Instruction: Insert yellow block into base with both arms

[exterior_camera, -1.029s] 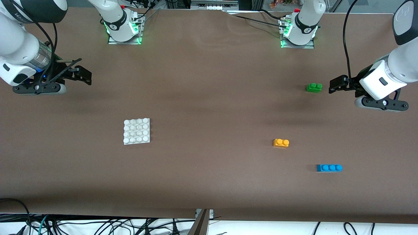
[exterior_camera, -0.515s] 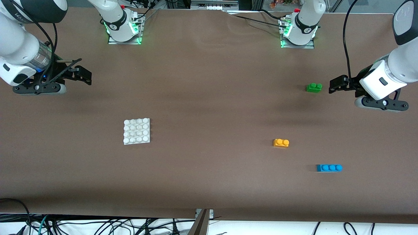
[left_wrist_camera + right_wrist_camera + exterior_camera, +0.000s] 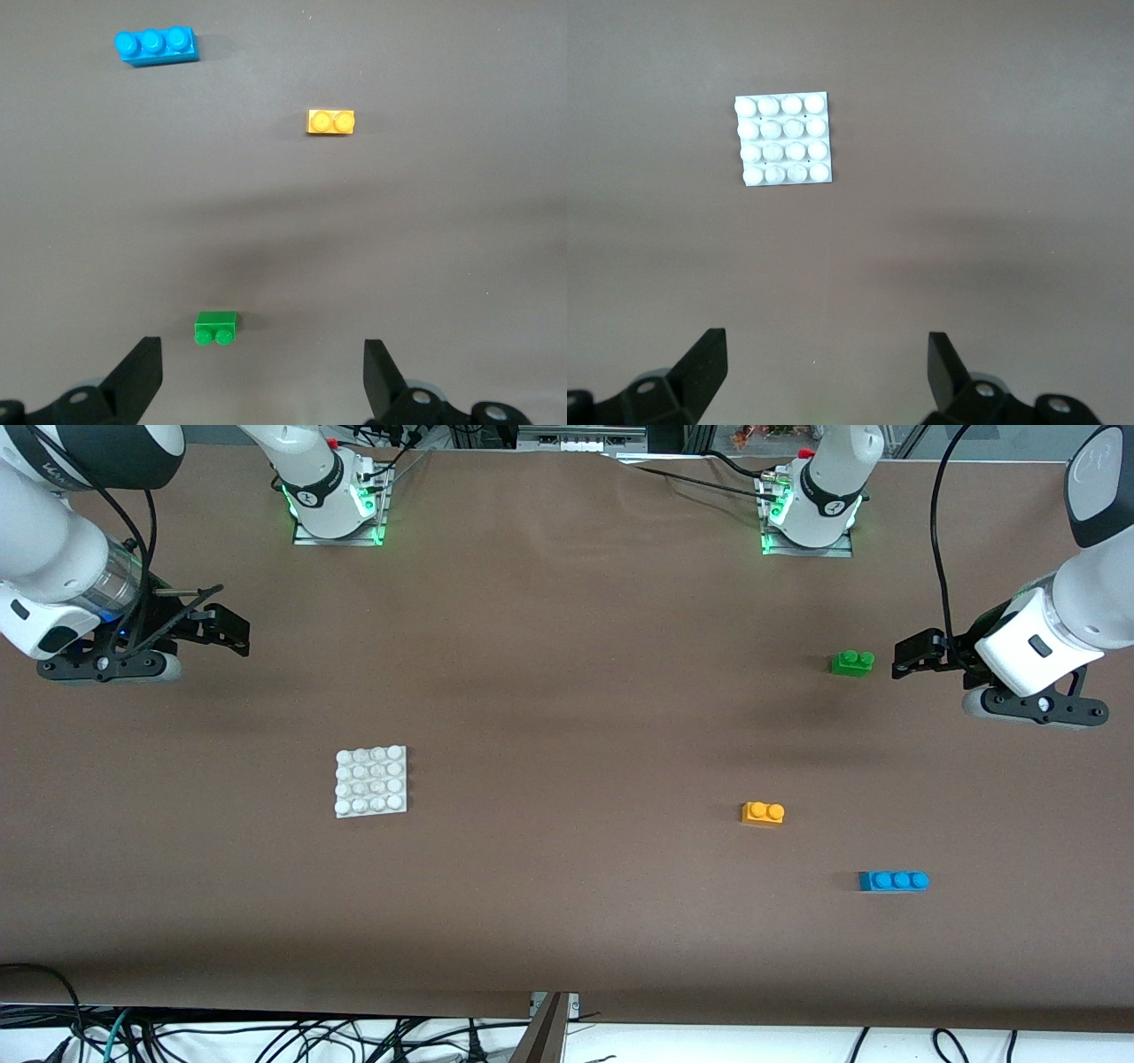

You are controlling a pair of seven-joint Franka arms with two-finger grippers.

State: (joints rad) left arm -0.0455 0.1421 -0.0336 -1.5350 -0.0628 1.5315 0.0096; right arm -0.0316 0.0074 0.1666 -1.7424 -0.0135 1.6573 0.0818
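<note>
The yellow block (image 3: 763, 813) lies alone on the brown table toward the left arm's end; it also shows in the left wrist view (image 3: 330, 121). The white base (image 3: 371, 781) lies flat toward the right arm's end and shows in the right wrist view (image 3: 784, 139). My left gripper (image 3: 912, 657) is open and empty, up in the air beside the green brick (image 3: 852, 662). My right gripper (image 3: 226, 627) is open and empty, up in the air over bare table at the right arm's end, apart from the base. Its fingers (image 3: 704, 365) frame bare table.
A green two-stud brick (image 3: 217, 327) lies just ahead of the left gripper's fingers (image 3: 142, 376). A blue three-stud brick (image 3: 893, 880) lies nearer the front camera than the yellow block, also in the left wrist view (image 3: 156, 46). Both arm bases stand at the table's back edge.
</note>
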